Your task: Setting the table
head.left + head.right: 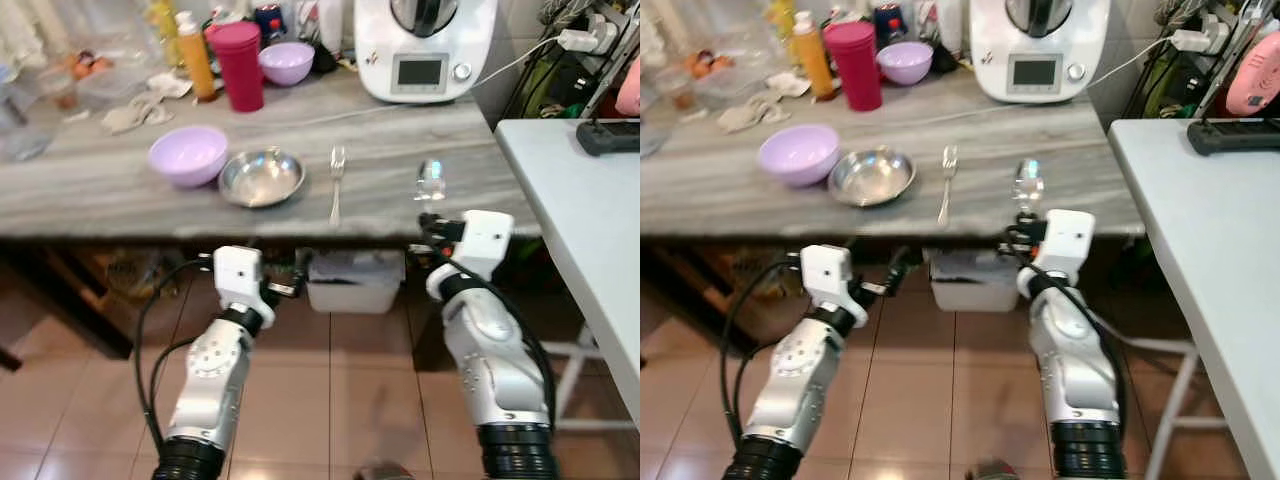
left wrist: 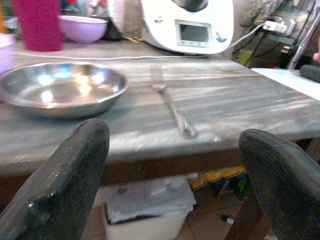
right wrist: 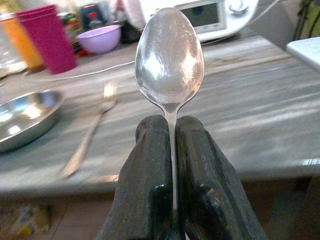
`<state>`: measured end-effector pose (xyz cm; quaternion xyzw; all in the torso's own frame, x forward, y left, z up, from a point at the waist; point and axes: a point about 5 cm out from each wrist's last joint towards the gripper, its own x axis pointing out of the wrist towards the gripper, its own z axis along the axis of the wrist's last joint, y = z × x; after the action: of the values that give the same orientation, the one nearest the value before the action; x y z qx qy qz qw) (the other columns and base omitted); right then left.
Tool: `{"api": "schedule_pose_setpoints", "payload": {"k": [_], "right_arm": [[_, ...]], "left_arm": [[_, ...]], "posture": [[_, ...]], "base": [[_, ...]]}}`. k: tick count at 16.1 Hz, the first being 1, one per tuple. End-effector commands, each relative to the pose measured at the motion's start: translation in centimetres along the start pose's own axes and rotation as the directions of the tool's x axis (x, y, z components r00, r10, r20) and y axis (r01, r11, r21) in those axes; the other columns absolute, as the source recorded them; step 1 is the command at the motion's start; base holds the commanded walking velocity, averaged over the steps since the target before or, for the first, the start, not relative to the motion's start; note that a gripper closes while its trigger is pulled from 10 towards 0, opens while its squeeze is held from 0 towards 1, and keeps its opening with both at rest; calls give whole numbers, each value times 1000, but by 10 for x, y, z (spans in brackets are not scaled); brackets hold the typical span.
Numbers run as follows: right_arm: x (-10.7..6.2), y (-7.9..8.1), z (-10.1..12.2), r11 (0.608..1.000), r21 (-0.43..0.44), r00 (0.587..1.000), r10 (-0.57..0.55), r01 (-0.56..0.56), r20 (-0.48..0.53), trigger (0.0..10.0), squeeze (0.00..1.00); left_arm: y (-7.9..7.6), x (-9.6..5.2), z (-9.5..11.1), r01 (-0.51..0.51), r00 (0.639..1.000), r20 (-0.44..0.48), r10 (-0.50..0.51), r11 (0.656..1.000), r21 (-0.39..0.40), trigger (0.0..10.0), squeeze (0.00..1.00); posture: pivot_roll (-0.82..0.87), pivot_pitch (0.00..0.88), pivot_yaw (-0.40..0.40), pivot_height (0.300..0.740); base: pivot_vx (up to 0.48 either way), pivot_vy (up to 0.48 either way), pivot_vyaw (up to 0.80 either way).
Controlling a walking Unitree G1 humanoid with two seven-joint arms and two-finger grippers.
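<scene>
Head views: a grey marble-patterned bench point(image 1: 80, 200) runs across the scene, above a floor of reddish tiles point(image 1: 350, 390); a white table point(image 1: 590, 210) adjoins its right end. Near the front edge lie a lilac bowl point(image 1: 188, 155), just beside it a steel bowl point(image 1: 261, 177), and then a fork point(image 1: 336, 185) lying with its tines toward the back edge. Along the back edge stand an orange bottle point(image 1: 196, 57), a magenta cup point(image 1: 238, 64), a second lilac bowl point(image 1: 286, 62) and a white kitchen machine point(image 1: 424, 48) with a display. A white bin point(image 1: 355, 282) sits under the bench. Both silver arms are raised from below to the front edge: the left gripper point(image 1: 285, 288) is just in front of that edge, a little higher than the bench top, in line with the steel bowl, and the right gripper point(image 1: 1018, 238) is at the edge to the right of the fork, holding a spoon point(image 1: 1028, 184) upright with its bowl above the bench top. Left wrist view: the two black fingers point(image 2: 65, 185) stand wide apart with nothing between them, framing the front edge, the steel bowl and the fork. Right wrist view: the black fingers point(image 3: 150, 175) are pressed together on the spoon's handle, its bowl rising above them, facing the camera.
</scene>
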<state>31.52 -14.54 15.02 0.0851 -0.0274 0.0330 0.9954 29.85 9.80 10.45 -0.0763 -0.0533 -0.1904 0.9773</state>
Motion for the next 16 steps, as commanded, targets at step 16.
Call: {"api": "schedule_pose_setpoints", "payload": {"k": [16], "right_arm": [[-7, -12, -9, 991, 75, 993, -110, 113, -36, 10000, 0]], "left_arm": [[2, -29, 10, 191, 981, -11, -191, 972, 140, 10000, 0]], "posture": [[-231, 95, 53, 740]], "base": [[197, 0, 0]]}}
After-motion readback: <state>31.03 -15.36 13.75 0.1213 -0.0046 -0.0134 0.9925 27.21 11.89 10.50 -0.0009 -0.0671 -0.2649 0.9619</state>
